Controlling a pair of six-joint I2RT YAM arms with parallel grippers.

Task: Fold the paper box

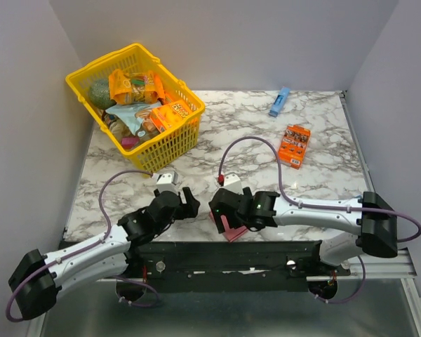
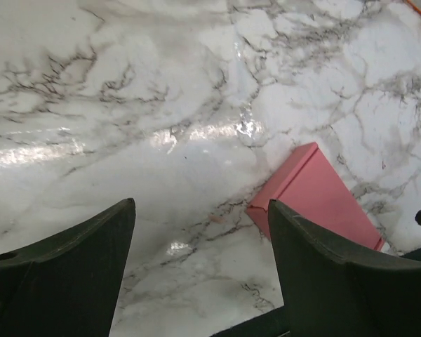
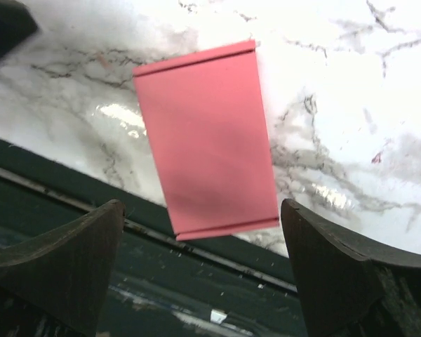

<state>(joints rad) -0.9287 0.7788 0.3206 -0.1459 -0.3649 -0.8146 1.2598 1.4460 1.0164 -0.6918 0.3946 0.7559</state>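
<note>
The paper box (image 1: 231,229) is a plain pink flat rectangle lying on the marble at the table's near edge, partly overhanging the dark rail. In the right wrist view the paper box (image 3: 207,140) lies free below my right gripper (image 3: 202,207), whose jaws stand wide open with nothing between them. From above, the right gripper (image 1: 222,208) hovers right over the box. In the left wrist view the paper box (image 2: 316,193) shows beside the right fingertip (image 2: 316,260). My left gripper (image 2: 201,210) is open over bare marble, just left of the box, as the left gripper (image 1: 183,197) also shows from above.
A yellow basket (image 1: 161,144) full of snack packets stands at the back left. An orange printed snack box (image 1: 295,145) lies at the right, and a slim blue box (image 1: 279,102) near the back edge. A black rail (image 1: 231,254) runs along the near edge.
</note>
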